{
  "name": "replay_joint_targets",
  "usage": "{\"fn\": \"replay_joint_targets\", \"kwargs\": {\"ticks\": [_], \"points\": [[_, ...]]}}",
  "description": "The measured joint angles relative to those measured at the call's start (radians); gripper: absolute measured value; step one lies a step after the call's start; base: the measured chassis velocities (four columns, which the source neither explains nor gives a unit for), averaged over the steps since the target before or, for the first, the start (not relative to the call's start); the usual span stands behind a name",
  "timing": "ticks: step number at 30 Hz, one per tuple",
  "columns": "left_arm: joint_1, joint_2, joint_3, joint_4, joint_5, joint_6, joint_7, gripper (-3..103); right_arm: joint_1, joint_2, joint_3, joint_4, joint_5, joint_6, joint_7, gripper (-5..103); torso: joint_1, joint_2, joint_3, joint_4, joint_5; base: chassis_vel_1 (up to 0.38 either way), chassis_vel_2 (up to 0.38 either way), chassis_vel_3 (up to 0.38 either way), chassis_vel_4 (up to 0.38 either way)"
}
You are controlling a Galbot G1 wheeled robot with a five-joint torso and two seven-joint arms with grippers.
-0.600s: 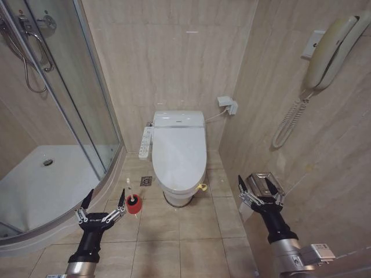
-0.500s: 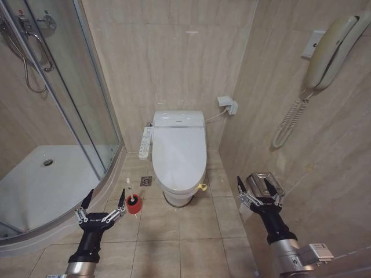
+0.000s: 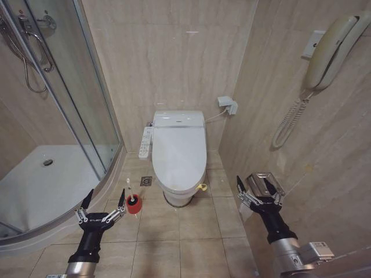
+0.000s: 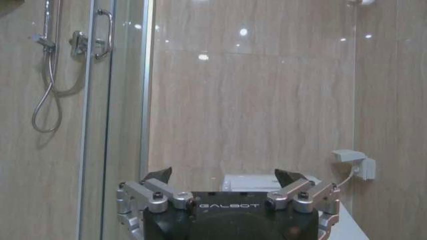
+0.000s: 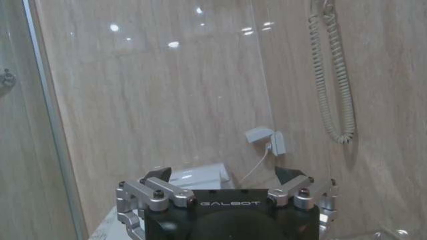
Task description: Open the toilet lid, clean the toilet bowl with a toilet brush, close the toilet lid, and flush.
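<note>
Both claws wait low before the closed toilet

The toilet lid (image 3: 179,152) lies down flat over the toilet bowl (image 3: 178,196), glossy and white, with a yellow strap (image 3: 202,187) at the bowl's front right edge. Taking the toilet as the mark: the toilet brush (image 3: 128,191) stands on the floor just off its front left corner, thin white handle upright, set in a red holder cup (image 3: 133,204). A floor drain (image 3: 146,181) sits between that cup and the bowl's base.

The left claw (image 3: 102,204) hovers in front of the toilet and to its left, fingers spread wide and released, one fingertip close beside the red cup but not gripping it. In the left wrist view the same claw (image 4: 223,176) shows its two prongs apart with nothing between them.

The right claw (image 3: 258,189) hangs in front of the toilet and to its right, near the wall, also spread and released, holding nothing; the right wrist view shows its prongs (image 5: 223,175) parted as well.

Left of the toilet stands the glass shower enclosure (image 3: 69,110); right of it, high on the wall, hangs a wall phone (image 3: 327,52) with a coiled cord
</note>
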Motion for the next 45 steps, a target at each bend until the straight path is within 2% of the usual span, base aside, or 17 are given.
{"fn": "replay_joint_targets", "kwargs": {"ticks": [20, 45], "points": [[0.0, 0.0, 0.0, 0.0, 0.0, 0.0, 0.0, 100, -0.004, 0.006, -0.002, 0.01, 0.006, 0.007, -0.027, 100, 0.0, 0.0, 0.0, -0.0001, 0.0, -0.012, 0.008, 0.007, -0.011], [0.0, 0.0, 0.0, 0.0, 0.0, 0.0, 0.0, 100, -0.001, 0.007, -0.008, -0.003, -0.01, 0.017, -0.037, 100, 0.0, 0.0, 0.0, -0.0003, 0.0, -0.122, 0.115, 0.12, -0.121]]}}
